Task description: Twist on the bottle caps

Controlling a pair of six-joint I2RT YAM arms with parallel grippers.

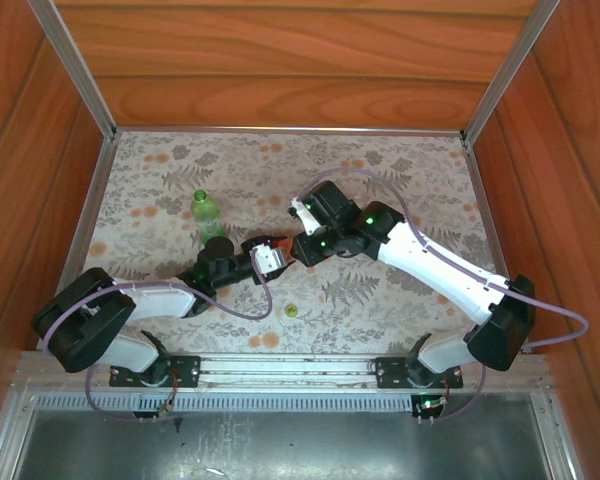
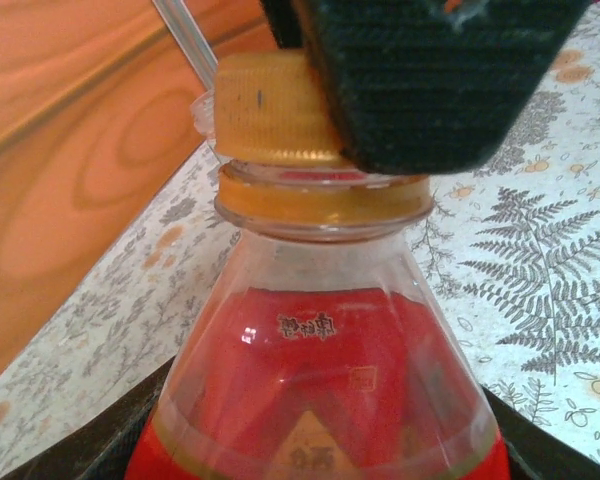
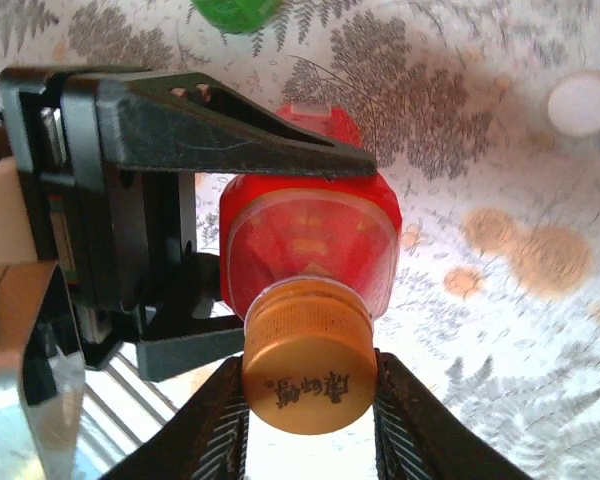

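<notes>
**Right wrist view: ribbed orange plastic screw cap [image 3: 306, 385] on the neck, being turned home**

From this camera I see the cap sitting on the mouth of the small red labelled plastic bottle [image 3: 310, 240]. My right gripper [image 3: 308, 372] is opening around the cap, with a dark finger to each side of the ribbing. The left wrist camera shows the cap square over the bottle's orange collar ring. I cannot tell from there whether the threads are fully taken up.

My left gripper [image 1: 268, 258] is clamped on the red bottle's body, one black finger on either side.

To do this turn well, I would hold the left clamp firm so the bottle cannot spin with the cap. I would roll the right wrist about the neck's own axis with only a light push along it. Any tilt risks cross-threading. If the pads slip on the ribs, I would let go and take a fresh bite, then stop once the cap resists.

A translucent green plastic bottle [image 1: 202, 212] stands beyond the red bottle, to its left. A tiny yellow-green cap [image 1: 292, 311] lies on the fern-print tablecloth [image 1: 400, 170], on the near side of the red bottle. A small white round cap [image 3: 583, 103], blurred, lies well apart from it.
</notes>
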